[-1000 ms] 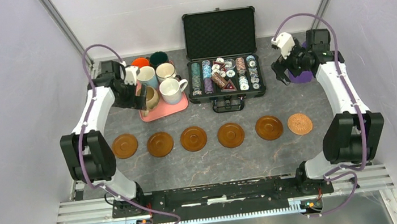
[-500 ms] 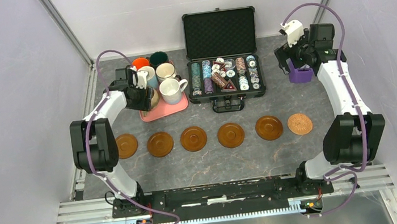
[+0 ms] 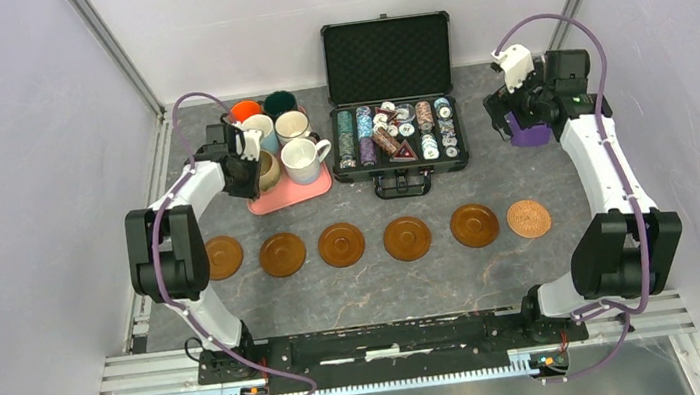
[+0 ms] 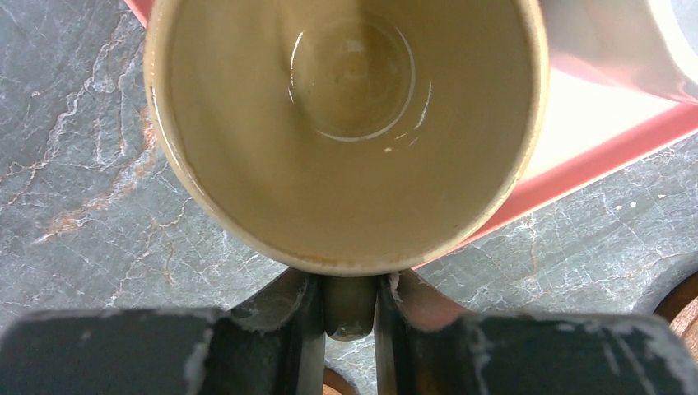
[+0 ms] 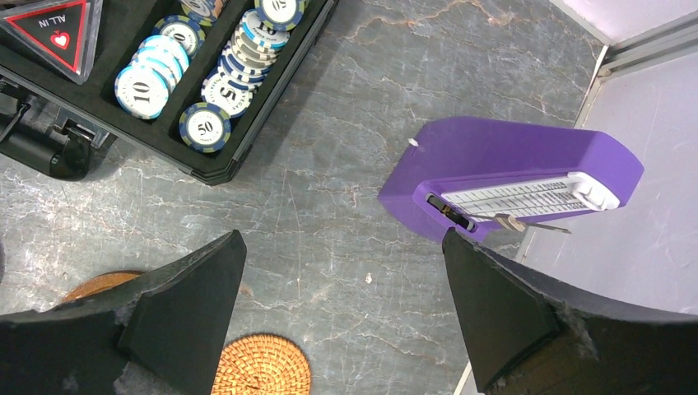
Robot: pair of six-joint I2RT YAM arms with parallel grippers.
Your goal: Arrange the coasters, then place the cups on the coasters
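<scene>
Several brown coasters (image 3: 342,244) lie in a row across the table, with a woven tan coaster (image 3: 529,218) at the right end. Several cups stand on a pink tray (image 3: 290,194) at the back left. My left gripper (image 3: 249,168) is at the tray's left side, shut on the handle (image 4: 350,306) of the tan cup (image 4: 346,123), whose empty inside fills the left wrist view. Its fingers (image 4: 304,329) press the handle from both sides. My right gripper (image 5: 342,239) hangs open over bare table at the back right, with the woven coaster (image 5: 262,366) nearer the table's front.
An open black case of poker chips (image 3: 397,136) sits at the back centre, right of the tray. A purple block (image 3: 527,130) stands by the right wall, close to my right gripper. White (image 3: 302,160), light blue (image 3: 258,131), orange (image 3: 247,110) and dark green (image 3: 280,102) cups crowd the tray.
My left gripper has closed from wide open onto the tan cup's handle after reaching into the tray's left side. The right arm has pulled back toward the far right corner, still open.
</scene>
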